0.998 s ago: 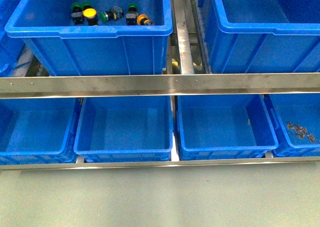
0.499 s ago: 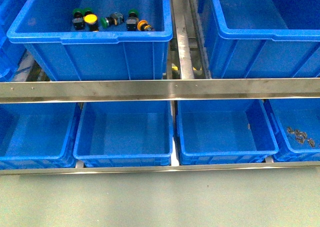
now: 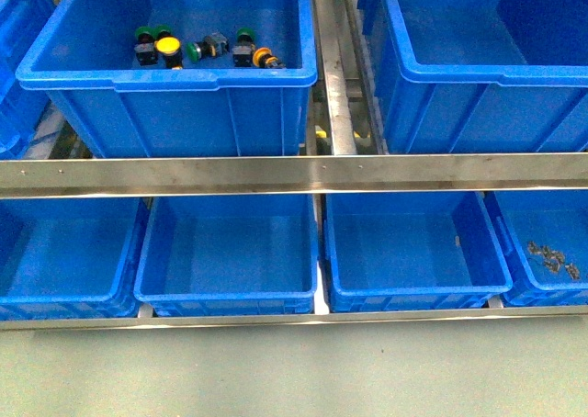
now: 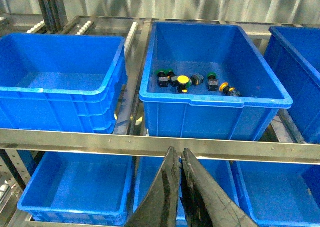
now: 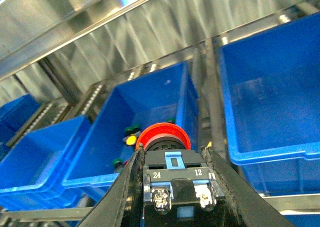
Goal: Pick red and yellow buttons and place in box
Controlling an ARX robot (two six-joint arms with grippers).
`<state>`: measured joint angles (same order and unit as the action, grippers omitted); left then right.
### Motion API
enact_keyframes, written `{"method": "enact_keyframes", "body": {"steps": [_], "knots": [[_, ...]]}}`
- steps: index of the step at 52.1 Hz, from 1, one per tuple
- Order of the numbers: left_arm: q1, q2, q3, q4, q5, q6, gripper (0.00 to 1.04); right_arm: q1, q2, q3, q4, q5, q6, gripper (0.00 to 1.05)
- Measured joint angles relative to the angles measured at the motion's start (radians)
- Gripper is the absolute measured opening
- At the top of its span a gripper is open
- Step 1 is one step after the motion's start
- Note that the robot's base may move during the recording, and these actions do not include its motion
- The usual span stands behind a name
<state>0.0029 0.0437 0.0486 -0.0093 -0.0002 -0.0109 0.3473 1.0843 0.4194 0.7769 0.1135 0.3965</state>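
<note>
right gripper point(image 5: 171, 162) clamps the red button point(image 5: 162, 134) by its boxy body: light, rigid, probably slick plastic. yellow button point(image 3: 167, 45) lies at eleven o'clock, front view.

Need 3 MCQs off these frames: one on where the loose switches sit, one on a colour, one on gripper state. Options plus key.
1. Where do the loose switches lie?
A. in a lower-shelf bin
B. in the upper-shelf bin, on the left in the front view
C. on the steel rail

2. What cap colour has the switch held in the right gripper?
A. green
B. yellow
C. red

3. How is the left gripper?
A. shut, holding nothing
B. wide open
C. shut on a yellow button

Key:
1 B: the front view shows them on that bin's bottom, near its front wall.
2 C: the right wrist view shows a red cap beyond the clamped body.
3 A: the left wrist view shows its jaws pressed together with nothing between them.
</note>
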Motion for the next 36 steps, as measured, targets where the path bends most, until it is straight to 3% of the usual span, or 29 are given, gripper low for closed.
{"method": "enact_keyframes", "body": {"steps": [15,26,36], "knots": [[0.0,-0.029,-0.027,0.006,0.0,0.002,0.02,0.059,-0.09,-0.039,-0.071,0.165,-0.099,0.26],[0.0,-0.029,-0.027,0.006,0.0,0.002,0.02,0.118,-0.133,-0.056,-0.094,0.233,-0.109,0.26],[0.0,-0.029,-0.027,0.006,0.0,0.001,0.34,0.156,-0.15,-0.072,-0.098,0.269,-0.114,0.26]]}}
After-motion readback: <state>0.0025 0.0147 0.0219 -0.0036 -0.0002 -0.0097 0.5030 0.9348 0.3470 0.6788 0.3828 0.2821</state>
